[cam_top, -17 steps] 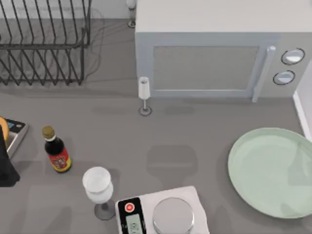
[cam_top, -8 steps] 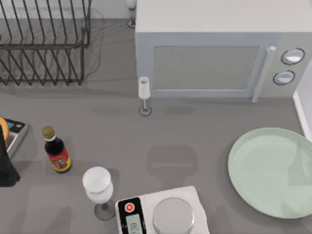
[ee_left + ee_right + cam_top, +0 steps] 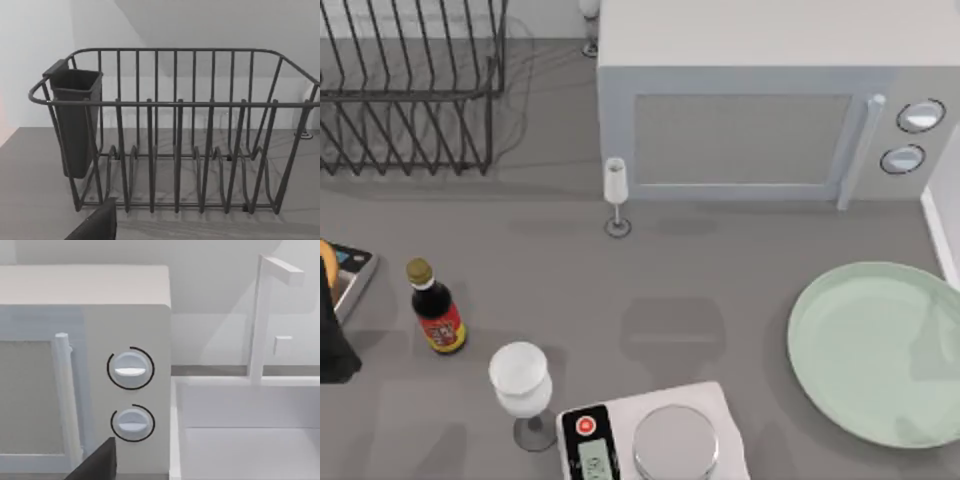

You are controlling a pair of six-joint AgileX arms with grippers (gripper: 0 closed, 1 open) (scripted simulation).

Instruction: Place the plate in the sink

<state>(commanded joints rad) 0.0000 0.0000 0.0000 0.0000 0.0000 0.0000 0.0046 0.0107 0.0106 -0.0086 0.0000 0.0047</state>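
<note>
Nothing on the surface (image 3: 720, 260) has moved since a second ago: the plate (image 3: 870, 350) lies where it lay, flat at about four o'clock in the top view, just beside the sink's (image 3: 938, 235) pale rim at three o'clock, with the scale (image 3: 655, 435) well apart at six.

It looks stiff and smooth, probably light but slippery (and likely to chip if dropped into the basin). Lying flat, it offers only its shallow raised rim, so I'd judge the hold belongs there, taken from the edge nearest the arm, one finger over and one under.

At nine o'clock the left arm (image 3: 332, 345) sits parked as a dark shape at the edge; its wrist camera faces the rack (image 3: 175, 145). From the right wrist I see the microwave (image 3: 85, 365) dials and the sink's white wall (image 3: 245, 405), so that arm points toward the basin. Whether either pincer is wide or narrow I cannot tell.
</note>
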